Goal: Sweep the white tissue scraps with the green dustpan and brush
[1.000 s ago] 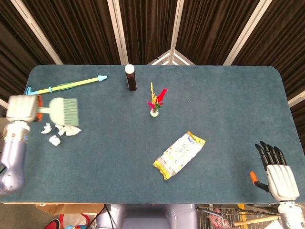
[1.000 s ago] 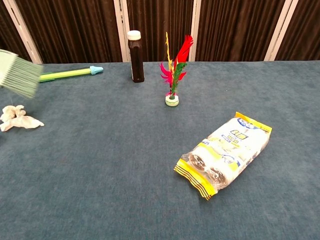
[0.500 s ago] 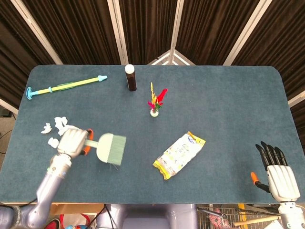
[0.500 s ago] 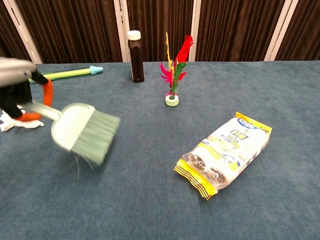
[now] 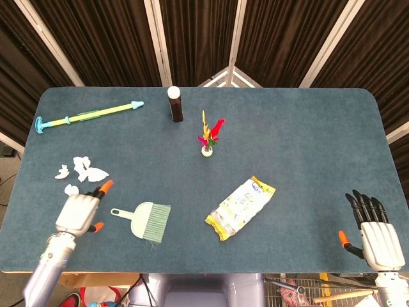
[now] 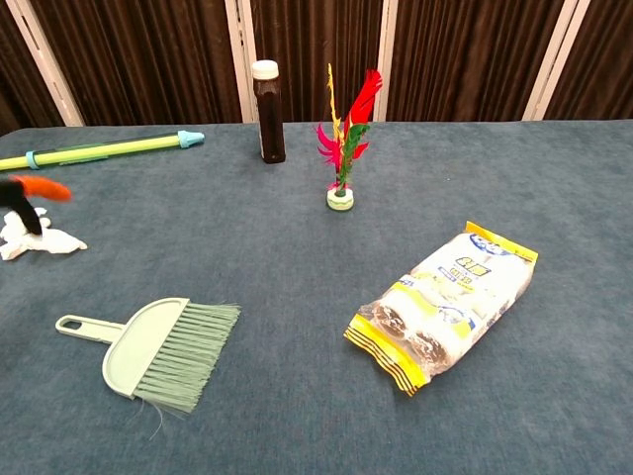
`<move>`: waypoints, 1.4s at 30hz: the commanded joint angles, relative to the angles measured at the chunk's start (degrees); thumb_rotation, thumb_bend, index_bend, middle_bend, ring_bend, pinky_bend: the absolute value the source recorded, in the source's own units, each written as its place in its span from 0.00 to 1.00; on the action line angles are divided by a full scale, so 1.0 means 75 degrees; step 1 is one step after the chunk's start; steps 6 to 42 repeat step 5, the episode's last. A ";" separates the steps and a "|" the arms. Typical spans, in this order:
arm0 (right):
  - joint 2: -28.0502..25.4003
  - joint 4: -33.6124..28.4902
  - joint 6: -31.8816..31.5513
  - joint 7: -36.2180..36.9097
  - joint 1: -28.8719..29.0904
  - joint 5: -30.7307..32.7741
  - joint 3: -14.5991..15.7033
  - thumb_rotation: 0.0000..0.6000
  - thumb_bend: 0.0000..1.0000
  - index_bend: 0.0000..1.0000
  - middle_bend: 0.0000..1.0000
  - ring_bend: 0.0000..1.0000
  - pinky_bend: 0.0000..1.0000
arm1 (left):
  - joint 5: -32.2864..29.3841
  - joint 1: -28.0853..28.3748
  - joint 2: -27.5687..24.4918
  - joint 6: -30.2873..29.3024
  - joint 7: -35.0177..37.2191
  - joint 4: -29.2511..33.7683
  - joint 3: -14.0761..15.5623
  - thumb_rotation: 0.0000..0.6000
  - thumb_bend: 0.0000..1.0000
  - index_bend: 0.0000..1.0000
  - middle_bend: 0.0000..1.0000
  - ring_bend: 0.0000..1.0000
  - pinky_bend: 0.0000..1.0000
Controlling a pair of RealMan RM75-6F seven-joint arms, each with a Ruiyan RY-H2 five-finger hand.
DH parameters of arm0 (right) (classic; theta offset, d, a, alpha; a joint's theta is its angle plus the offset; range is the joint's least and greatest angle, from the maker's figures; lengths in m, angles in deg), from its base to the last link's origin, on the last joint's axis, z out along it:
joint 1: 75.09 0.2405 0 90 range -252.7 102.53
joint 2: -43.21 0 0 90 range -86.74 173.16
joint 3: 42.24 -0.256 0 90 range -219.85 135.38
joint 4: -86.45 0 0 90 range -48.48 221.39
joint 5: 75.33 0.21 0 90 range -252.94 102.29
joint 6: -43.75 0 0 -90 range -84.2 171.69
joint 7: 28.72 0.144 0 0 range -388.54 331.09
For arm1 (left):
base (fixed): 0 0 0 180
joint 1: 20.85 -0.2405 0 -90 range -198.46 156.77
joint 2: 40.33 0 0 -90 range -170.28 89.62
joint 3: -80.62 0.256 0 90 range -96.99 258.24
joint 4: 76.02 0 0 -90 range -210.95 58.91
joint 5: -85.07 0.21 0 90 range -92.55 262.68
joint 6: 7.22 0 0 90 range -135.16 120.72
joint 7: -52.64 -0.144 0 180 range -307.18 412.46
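The green dustpan and brush (image 5: 146,220), carried by the left hand (image 5: 79,212) half a second ago, now lies released beside it, fingers loosely apart and empty, the white tissue scraps (image 5: 80,171) unswept, while the right hand (image 5: 374,235) idles with fingers spread

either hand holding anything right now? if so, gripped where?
Nothing is held. The brush lies flat on the table, clear of the left hand. The right hand is empty, fingers apart.

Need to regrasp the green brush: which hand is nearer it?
Left. The left hand sits just beside the brush handle; the right hand is far across the table.
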 commanded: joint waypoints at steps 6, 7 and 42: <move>0.0020 0.0019 -0.0008 -0.0061 0.0000 0.0015 -0.0017 1.00 0.38 0.00 0.00 0.00 0.00 | 0.2422 -0.1705 -0.0735 -0.2068 0.2532 -0.1529 0.0788 1.00 0.10 0.00 0.00 0.00 0.04; 0.0020 0.0019 -0.0008 -0.0061 0.0000 0.0015 -0.0017 1.00 0.38 0.00 0.00 0.00 0.00 | 0.2422 -0.1705 -0.0735 -0.2068 0.2532 -0.1529 0.0788 1.00 0.10 0.00 0.00 0.00 0.04; 0.0020 0.0019 -0.0008 -0.0061 0.0000 0.0015 -0.0017 1.00 0.38 0.00 0.00 0.00 0.00 | 0.2422 -0.1705 -0.0735 -0.2068 0.2532 -0.1529 0.0788 1.00 0.10 0.00 0.00 0.00 0.04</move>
